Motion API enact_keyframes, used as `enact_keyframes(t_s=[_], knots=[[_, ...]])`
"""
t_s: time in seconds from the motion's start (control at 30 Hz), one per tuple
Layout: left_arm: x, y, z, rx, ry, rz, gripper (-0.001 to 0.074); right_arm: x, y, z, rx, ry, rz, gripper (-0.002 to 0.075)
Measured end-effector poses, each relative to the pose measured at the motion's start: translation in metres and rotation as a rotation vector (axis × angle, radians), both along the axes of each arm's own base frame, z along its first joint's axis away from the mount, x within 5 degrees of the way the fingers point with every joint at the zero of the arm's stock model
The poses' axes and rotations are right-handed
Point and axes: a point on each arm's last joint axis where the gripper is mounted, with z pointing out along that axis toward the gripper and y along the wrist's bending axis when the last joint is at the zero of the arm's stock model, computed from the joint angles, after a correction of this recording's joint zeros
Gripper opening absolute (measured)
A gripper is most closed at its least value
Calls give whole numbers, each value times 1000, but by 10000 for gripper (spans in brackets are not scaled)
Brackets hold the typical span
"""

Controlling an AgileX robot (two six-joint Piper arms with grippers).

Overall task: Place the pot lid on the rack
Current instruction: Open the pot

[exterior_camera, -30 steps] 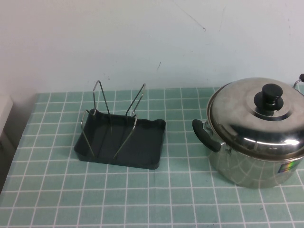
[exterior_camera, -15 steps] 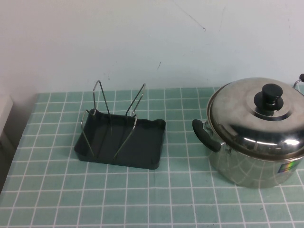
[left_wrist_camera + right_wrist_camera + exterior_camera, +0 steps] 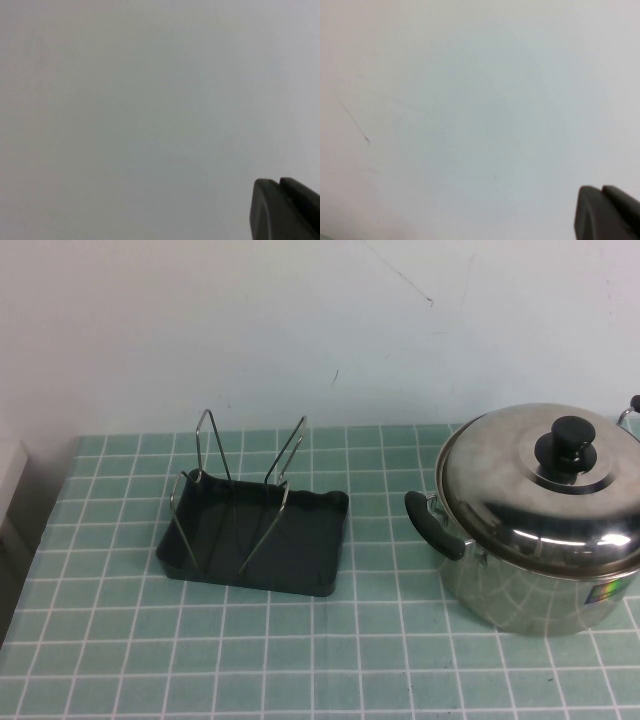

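The pot lid [image 3: 535, 475], domed shiny steel with a black knob [image 3: 566, 445], sits on the steel pot [image 3: 530, 580] at the right of the table. The rack [image 3: 255, 530], a dark plastic tray with wire loops [image 3: 245, 475] standing up from it, is at centre-left and holds nothing. Neither arm shows in the high view. My left gripper [image 3: 279, 181] shows only as dark fingertips pressed together against a blank wall. My right gripper [image 3: 601, 188] looks the same, also facing a blank wall, far from the lid and the rack.
The pot has black side handles [image 3: 432, 525]. The table has a green tiled cloth [image 3: 330, 660]. A white wall [image 3: 300, 330] rises behind the table. A pale object [image 3: 10, 480] stands at the left edge.
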Motion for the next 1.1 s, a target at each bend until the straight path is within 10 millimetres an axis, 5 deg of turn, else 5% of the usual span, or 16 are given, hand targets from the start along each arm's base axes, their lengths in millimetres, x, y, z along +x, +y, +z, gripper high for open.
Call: enact_keyframes(t_s=[0.23, 0.57, 0.67, 0.87, 1.1], knots=[[13, -14, 4, 135, -116, -116, -4, 40, 31, -26, -14, -13, 252, -3], [34, -32, -10, 144, -27, -324, -4, 82, 41, -88, 40, 171, 332, 17], [36, -35, -10, 132, -38, -357, -3, 89, 47, -103, 48, 178, 397, 124], [33, -38, -7, 139, -86, -398, -3, 99, 56, -123, 165, 185, 490, 539], [33, -39, -8, 152, -77, -411, -3, 106, 52, -131, 227, 180, 438, 647]])
